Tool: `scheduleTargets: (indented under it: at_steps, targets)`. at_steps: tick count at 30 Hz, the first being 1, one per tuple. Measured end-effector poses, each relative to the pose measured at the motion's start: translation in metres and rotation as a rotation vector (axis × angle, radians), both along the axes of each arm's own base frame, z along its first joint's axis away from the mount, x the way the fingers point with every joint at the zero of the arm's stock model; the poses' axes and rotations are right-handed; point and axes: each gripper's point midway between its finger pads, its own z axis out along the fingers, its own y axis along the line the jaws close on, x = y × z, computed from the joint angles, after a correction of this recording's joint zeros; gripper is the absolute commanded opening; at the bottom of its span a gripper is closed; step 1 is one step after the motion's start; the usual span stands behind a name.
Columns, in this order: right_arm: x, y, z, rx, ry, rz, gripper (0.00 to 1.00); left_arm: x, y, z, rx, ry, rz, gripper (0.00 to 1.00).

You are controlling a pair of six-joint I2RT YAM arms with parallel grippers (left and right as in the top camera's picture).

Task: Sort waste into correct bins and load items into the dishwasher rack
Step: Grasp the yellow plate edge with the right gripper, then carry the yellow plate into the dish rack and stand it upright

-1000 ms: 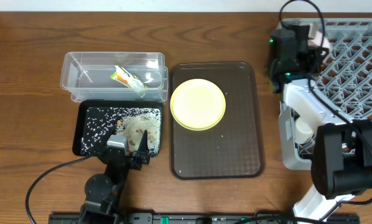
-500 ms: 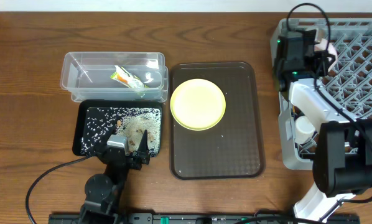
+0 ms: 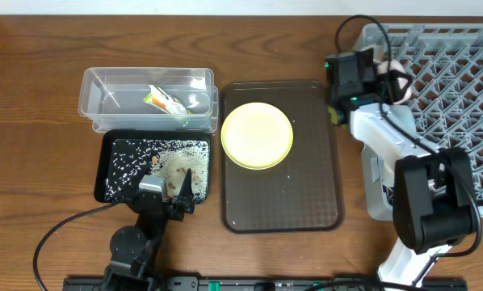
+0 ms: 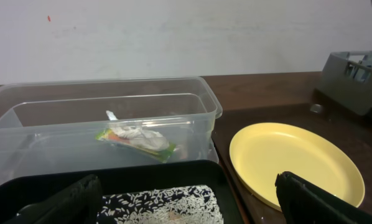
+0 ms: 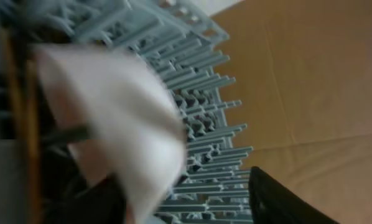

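Carefully now: the white bowl (image 5: 111,124) sits blurred between the right fingers (image 5: 279,199), already released, with the dishwasher rack (image 5: 204,81) just behind them, so keep backing off clear of it; the left fingers (image 4: 323,199) are spread wide and empty.

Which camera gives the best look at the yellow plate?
Overhead: the whole plate shows, lying on the brown tray. Left wrist sees it slanted, its near edge behind a finger. Right wrist misses it.

surface: wooden table (image 3: 31,65) | on it: clear tub (image 3: 144,71), black tray (image 3: 101,174), brown serving tray (image 3: 306,178), grey rack (image 3: 468,73)
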Motion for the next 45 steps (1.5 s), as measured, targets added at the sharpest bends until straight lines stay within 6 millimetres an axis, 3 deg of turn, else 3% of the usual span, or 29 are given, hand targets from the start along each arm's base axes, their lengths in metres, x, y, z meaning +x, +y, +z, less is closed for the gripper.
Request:
scheduleTargets:
  at_steps: [8, 14, 17, 20, 24, 28, 30, 32, 33, 41, 45]
  targets:
    - [-0.003, 0.046, 0.005, 0.014, -0.006, 0.097, 0.73, 0.000, 0.000, 0.000, 0.000, 0.000, 0.000, 0.91]
    - [-0.017, 0.100, 0.019, 0.197, -0.010, 0.266, 0.67, 0.000, 0.000, 0.000, 0.000, 0.000, 0.000, 0.91]
    - [-0.032, 0.136, 0.003, 0.437, 0.070, 0.376, 0.68, 0.000, 0.000, 0.000, 0.000, 0.000, 0.000, 0.91]
    - [-0.053, 0.179, -0.025, 0.741, 0.192, 0.453, 0.69, 0.000, 0.000, 0.000, 0.000, 0.000, 0.000, 0.91]
    - [-0.083, 0.213, -0.057, 0.989, 0.342, 0.429, 0.64, 0.000, 0.000, 0.000, 0.000, 0.000, 0.000, 0.91]
    - [-0.102, 0.224, -0.097, 1.094, 0.442, 0.319, 0.45, 0.000, 0.000, 0.000, 0.000, 0.000, 0.000, 0.91]
    - [-0.108, 0.226, -0.117, 1.113, 0.480, 0.270, 0.18, 0.000, 0.000, 0.000, 0.000, 0.000, 0.000, 0.91]
    - [-0.112, 0.226, -0.134, 1.121, 0.509, 0.230, 0.04, 0.000, 0.000, 0.000, 0.000, 0.000, 0.000, 0.91]
    - [-0.114, 0.226, -0.140, 1.132, 0.513, 0.203, 0.01, 0.000, 0.000, 0.000, 0.000, 0.000, 0.000, 0.91]
    - [-0.117, 0.222, -0.135, 1.162, 0.503, 0.139, 0.01, 0.000, 0.000, 0.000, 0.000, 0.000, 0.000, 0.91]
    - [-0.113, 0.197, -0.110, 1.134, 0.435, 0.127, 0.01, 0.000, 0.000, 0.000, 0.000, 0.000, 0.000, 0.91]
